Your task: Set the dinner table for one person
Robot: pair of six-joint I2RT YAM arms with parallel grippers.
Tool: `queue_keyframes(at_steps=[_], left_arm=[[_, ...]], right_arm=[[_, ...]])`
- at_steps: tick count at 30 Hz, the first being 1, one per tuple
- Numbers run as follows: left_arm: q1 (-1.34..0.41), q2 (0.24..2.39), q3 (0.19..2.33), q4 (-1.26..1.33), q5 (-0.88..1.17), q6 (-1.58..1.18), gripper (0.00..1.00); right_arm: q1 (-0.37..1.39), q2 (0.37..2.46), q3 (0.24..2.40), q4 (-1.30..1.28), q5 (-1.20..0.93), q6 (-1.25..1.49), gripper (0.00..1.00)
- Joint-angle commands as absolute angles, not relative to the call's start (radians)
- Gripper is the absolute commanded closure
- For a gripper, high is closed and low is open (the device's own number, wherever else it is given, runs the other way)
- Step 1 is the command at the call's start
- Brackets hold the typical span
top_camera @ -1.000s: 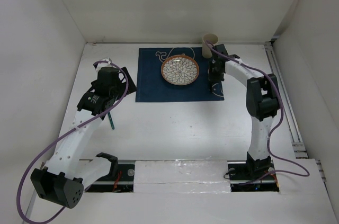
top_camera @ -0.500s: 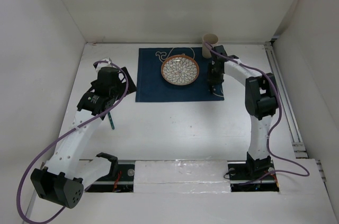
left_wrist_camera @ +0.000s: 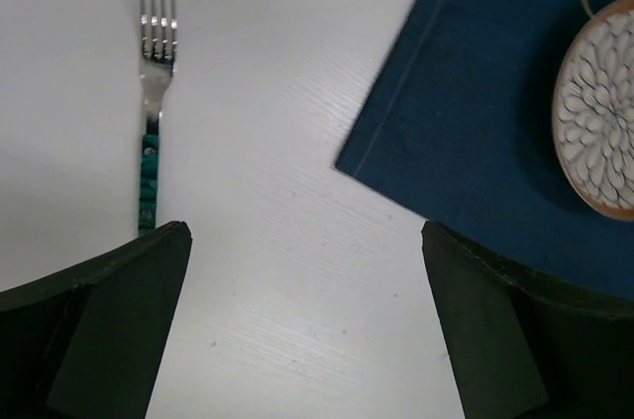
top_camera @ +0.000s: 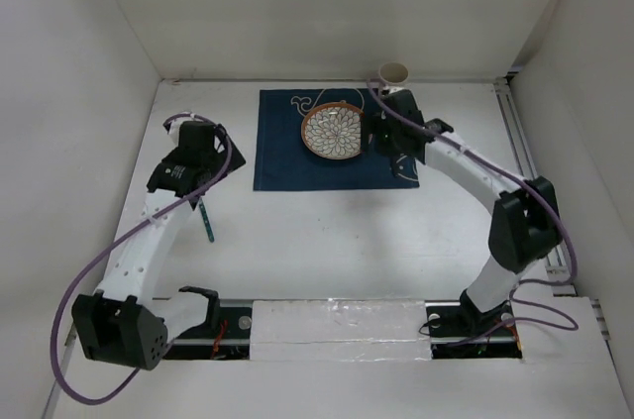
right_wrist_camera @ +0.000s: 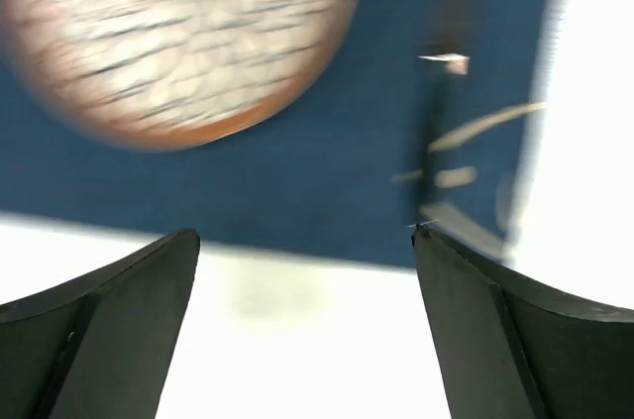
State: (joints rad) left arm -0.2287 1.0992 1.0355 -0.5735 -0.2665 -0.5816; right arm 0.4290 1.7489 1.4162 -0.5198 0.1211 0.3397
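The white tabletop (top_camera: 327, 241) fills the lower and middle part of the overhead view. It carries the blue mat (top_camera: 287, 157) at upper centre, with the plate (top_camera: 338, 129) on the mat's upper middle part. The cup (top_camera: 394, 72) stands on the mat's top right corner. The fork (top_camera: 205, 219) lies on bare tabletop left of the mat and apart from it.

The left gripper (left_wrist_camera: 302, 241) hangs open and empty. In its own view the fork sits at the far left, the handle running down behind the left finger. The step in hand looks like fetching the fork. To do that well, the gripper should shift sideways until the handle is centred between the fingers, then come down and pinch the green handle rather than the tines. The fork should then go beside the plate, parallel to the mat's edge.

The right gripper (right_wrist_camera: 302, 241) is also open and holds nothing. Its view is blurred, showing the plate at upper left and the mat's edge at right.

Compared with a second ago, the right arm's elbow has swung out toward lower right and its wrist has closed in on the plate. The left gripper has moved down a little.
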Motion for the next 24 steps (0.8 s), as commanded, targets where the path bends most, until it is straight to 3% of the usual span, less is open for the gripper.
queue_keyframes(at_steps=[1,8,13,18,19,23,24], left_arm=[[-0.090,1.144,0.985,-0.561,-0.129,-0.667,0.00],[0.113,1.273,0.878,-0.535,-0.082,-0.710,0.00],[0.114,1.382,0.824,-0.489,-0.028,-0.744,0.00],[0.114,1.474,0.770,-0.417,-0.041,-0.779,0.04],[0.114,1.506,0.770,-0.417,-0.054,-0.790,0.06],[0.114,1.557,0.770,-0.417,-0.066,-0.799,0.34],[0.114,1.572,0.770,-0.408,-0.066,-0.799,0.53]], right_arm=[[0.576,1.655,1.277,-0.336,0.094,0.373,0.05],[0.831,1.635,1.163,-0.213,0.043,0.387,0.05],[0.854,1.655,1.163,-0.189,0.008,0.364,0.05],[0.854,1.531,1.117,-0.170,-0.021,0.342,0.05],[0.854,1.513,1.103,-0.161,-0.021,0.342,0.05],[0.842,1.451,1.078,-0.161,-0.031,0.333,0.05],[0.833,1.442,1.078,-0.161,-0.031,0.333,0.05]])
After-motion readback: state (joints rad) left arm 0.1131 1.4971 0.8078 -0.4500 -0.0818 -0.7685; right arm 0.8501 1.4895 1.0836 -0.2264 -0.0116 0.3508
